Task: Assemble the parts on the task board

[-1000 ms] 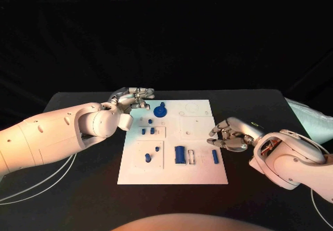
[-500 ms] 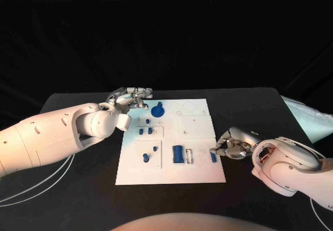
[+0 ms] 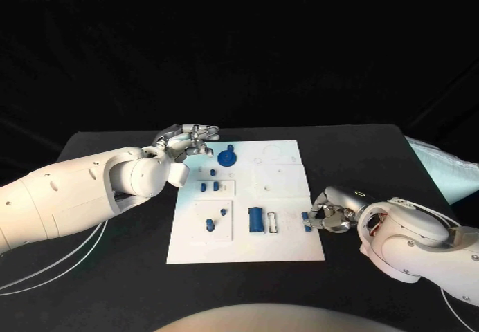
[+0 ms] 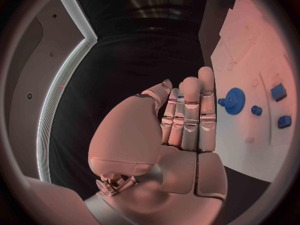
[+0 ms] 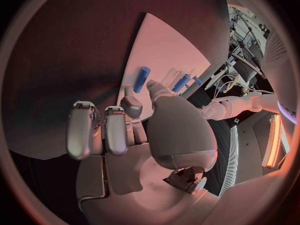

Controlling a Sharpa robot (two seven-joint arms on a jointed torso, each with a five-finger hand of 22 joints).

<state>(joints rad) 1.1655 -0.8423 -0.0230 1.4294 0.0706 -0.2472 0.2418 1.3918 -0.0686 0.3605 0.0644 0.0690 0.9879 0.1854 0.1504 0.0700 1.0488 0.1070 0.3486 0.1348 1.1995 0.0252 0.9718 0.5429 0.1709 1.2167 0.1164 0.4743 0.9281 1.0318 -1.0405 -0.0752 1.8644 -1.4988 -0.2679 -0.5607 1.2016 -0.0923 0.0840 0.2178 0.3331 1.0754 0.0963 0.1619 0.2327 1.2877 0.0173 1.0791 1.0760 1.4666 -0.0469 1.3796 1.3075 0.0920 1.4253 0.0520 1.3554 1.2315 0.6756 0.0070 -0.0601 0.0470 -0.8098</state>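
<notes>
The right hand (image 3: 332, 213) has dropped from mid-board to the task board's (image 3: 284, 173) right edge near the front corner, empty, fingers curled at the small blue peg (image 3: 305, 220) lying just beside its fingertips, so a pick-up looks imminent; the left hand (image 3: 190, 141) hovers empty, fingers straight, at the far left corner

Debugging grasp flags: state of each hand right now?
Left hand: open, fingers straight, holding nothing, beside the task board.
Right hand: at the small blue peg; grip cannot be told.
</notes>
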